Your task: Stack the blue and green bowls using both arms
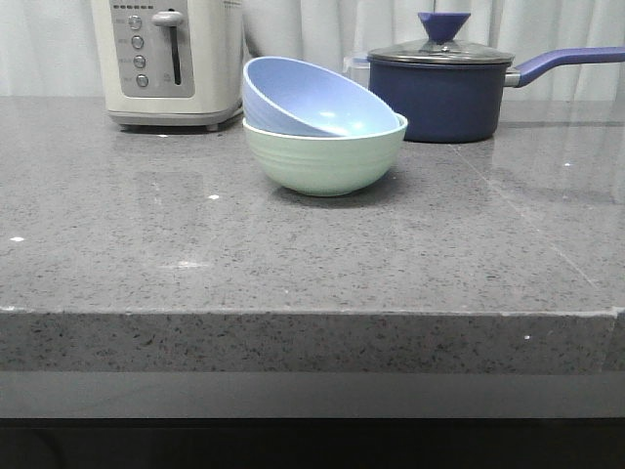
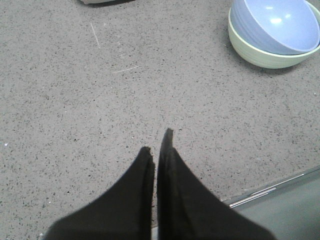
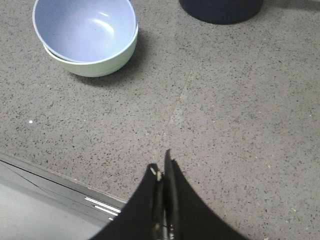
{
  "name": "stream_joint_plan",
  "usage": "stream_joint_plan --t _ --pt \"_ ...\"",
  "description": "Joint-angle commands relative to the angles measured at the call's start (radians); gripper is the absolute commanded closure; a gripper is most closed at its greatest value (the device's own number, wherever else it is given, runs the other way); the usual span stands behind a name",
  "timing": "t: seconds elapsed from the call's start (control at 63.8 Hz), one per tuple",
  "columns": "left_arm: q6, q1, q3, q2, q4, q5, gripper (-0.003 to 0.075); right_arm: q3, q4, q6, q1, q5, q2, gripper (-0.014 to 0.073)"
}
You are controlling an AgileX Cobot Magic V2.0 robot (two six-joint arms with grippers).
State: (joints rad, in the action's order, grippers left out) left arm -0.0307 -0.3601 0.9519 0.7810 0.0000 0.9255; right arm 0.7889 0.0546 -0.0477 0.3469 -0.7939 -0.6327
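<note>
The blue bowl [image 1: 312,98] sits tilted inside the green bowl [image 1: 324,158] on the grey counter, its rim raised at the left. The stack also shows in the left wrist view, blue bowl [image 2: 280,25] in green bowl [image 2: 260,52], and in the right wrist view, blue bowl [image 3: 85,27] in green bowl [image 3: 102,62]. My left gripper [image 2: 157,142] is shut and empty, above the counter near its front edge, well away from the bowls. My right gripper [image 3: 161,164] is shut and empty, also near the front edge. Neither arm shows in the front view.
A white toaster [image 1: 168,61] stands at the back left. A dark navy lidded saucepan [image 1: 439,90] stands at the back right, close behind the bowls, handle pointing right. The counter's front edge [image 1: 312,315] runs across the front view.
</note>
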Motion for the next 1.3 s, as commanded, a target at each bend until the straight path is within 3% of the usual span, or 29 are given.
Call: stream_joint_plan --t 0.0,0.392,0.565,0.706,0.847,1.051,1.286 --pt "0.008 0.004 0.025 -0.003 0.0 -0.067 0.074 0.023 -0.014 0.001 -0.004 0.076 0.0 0.0658" --pt "0.008 0.002 0.002 -0.04 0.0 -0.103 0.074 0.023 -0.014 0.001 -0.004 0.075 0.0 0.0658" --pt "0.001 0.079 -0.162 -0.21 0.012 -0.32 0.074 0.023 -0.014 0.001 -0.004 0.074 0.0 0.0658" --pt "0.001 0.18 -0.433 -0.406 0.0 -0.642 0.074 0.023 -0.013 0.001 -0.004 0.074 0.0 0.0658" --pt "0.001 0.251 -0.675 -0.573 -0.029 -0.821 0.074 0.023 -0.013 0.001 -0.004 0.074 0.0 0.0658" --pt "0.001 0.281 -0.875 -0.736 -0.063 -0.917 0.074 0.023 -0.013 0.001 -0.004 0.074 0.0 0.0658" --pt "0.001 0.308 -0.962 -0.805 -0.097 -0.987 0.074 0.023 -0.013 0.001 -0.004 0.074 0.0 0.0658"
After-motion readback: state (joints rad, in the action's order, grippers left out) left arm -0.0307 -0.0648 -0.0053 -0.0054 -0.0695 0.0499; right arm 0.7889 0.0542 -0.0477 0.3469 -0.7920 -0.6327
